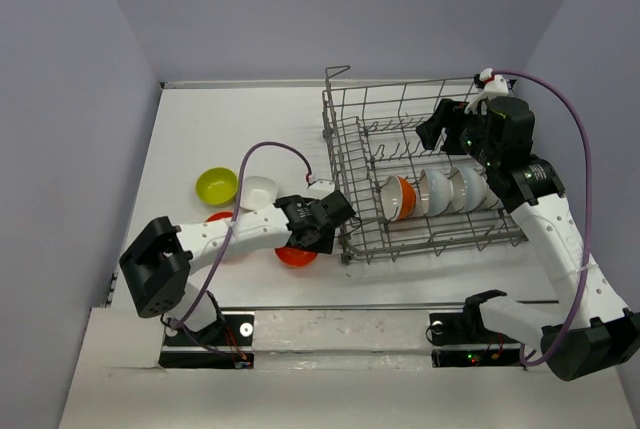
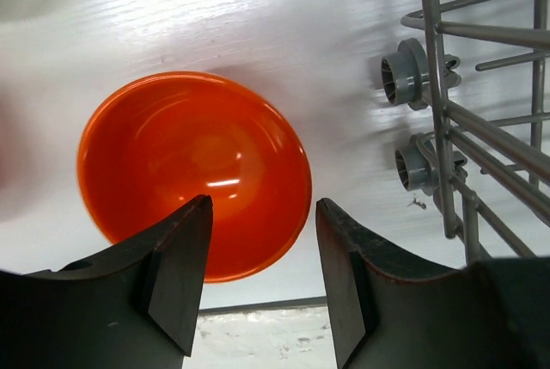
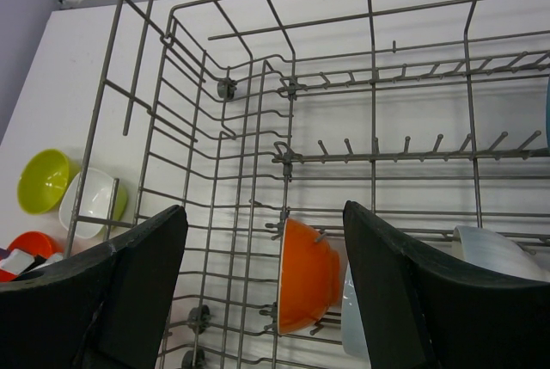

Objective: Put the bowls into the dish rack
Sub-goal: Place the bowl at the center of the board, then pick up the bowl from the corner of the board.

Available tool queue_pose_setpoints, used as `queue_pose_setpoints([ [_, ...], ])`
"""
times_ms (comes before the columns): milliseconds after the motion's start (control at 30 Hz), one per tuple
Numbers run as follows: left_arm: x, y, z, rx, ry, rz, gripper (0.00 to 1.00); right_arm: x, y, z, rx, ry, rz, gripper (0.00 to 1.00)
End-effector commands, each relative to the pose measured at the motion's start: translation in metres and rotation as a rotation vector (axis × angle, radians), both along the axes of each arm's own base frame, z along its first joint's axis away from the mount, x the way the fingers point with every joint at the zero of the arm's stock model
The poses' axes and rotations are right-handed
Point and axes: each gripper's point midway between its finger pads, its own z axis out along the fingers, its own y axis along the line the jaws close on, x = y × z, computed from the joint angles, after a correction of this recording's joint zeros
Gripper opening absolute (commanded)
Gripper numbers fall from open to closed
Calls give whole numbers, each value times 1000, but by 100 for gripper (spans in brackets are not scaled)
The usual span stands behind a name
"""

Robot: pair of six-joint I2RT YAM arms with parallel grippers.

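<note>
Two robot arms over a white bench (image 1: 200, 129): the L tool (image 1: 338, 214) hangs w/ its fingers apart above an orange-red bowl (image 1: 296, 256), which sits open side up on the bench just off the near-left corner of the grey wire dish rack (image 1: 345, 164). The tool grips nothing. From the L wrist cam the fingertips overlap the bowl's near rim; contact can't be told. Two small grey wheels (image 2: 402, 70) on the rack's side show just R of the bowl. The R tool (image 1: 440, 131) hovers over the far-right part of the rack, fingers spread wide w/ wire rows, an orange bowl and a white bowl seen btwn them. In the rack's near row a racked orange bowl (image 1: 402, 199) stands on edge among the tines, w/ white bowls (image 1: 450, 191) lined up on edge to its R. On the bench L of the rack, a yellow-green bowl (image 1: 216, 185) sits just beside a squarish white bowl (image 1: 259, 191), both open side up. A second orange-red bowl (image 1: 218, 217) lies near them, partly hidden behind the L arm (image 1: 230, 234).
</note>
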Motion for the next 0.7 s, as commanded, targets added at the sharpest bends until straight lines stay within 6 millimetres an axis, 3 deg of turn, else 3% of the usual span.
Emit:
queue_pose_setpoints([
  [0, 9, 6, 47, -41, -96, 28, 61, 1, 2, 10, -3, -42, 5, 79],
  [133, 9, 11, 64, -59, -121, 59, 61, 1, 2, 10, -5, -39, 7, 79],
  [267, 11, 22, 68, -52, -124, 114, 61, 1, 3, 9, -3, -38, 10, 78],
  [400, 20, 54, 60, -80, -98, 248, 61, 1, 3, 9, -2, -37, 11, 79],
  [467, 24, 61, 68, -178, -104, 298, 60, 1, 3, 9, -2, -37, 13, 79],
  [500, 29, 78, 61, -186, -97, 362, 60, 1, 3, 9, 0, -37, 14, 78],
  [533, 33, 83, 70, -245, -129, 388, 60, 1, 3, 9, -1, -38, 14, 79],
  [667, 37, 112, 75, -287, -198, 501, 60, 1, 4, 8, 0, -36, 15, 78],
])
